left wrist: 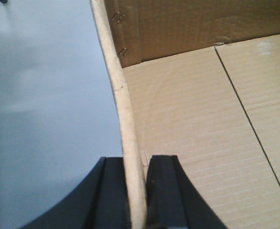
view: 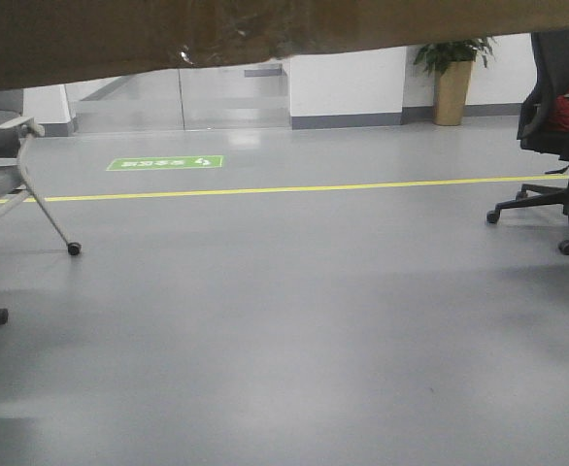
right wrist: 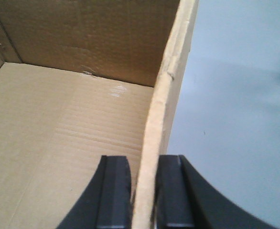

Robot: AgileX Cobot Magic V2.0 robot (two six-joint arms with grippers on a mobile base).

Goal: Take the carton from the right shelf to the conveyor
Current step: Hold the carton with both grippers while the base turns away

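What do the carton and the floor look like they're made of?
The carton looks like brown corrugated cardboard, matte: fine parallel ridges, a pale raw cut edge, what look like staples at a corner. The floor is smooth light grey, perhaps vinyl or a poured coating: soft sheen, no seams visible.

Soft, even indoor light is seen, with a pale sheen reflected off the floor (view: 265, 320). The carton (view: 168, 29) is rendered dark and blurred at the front view's top; wrist views are slightly soft.
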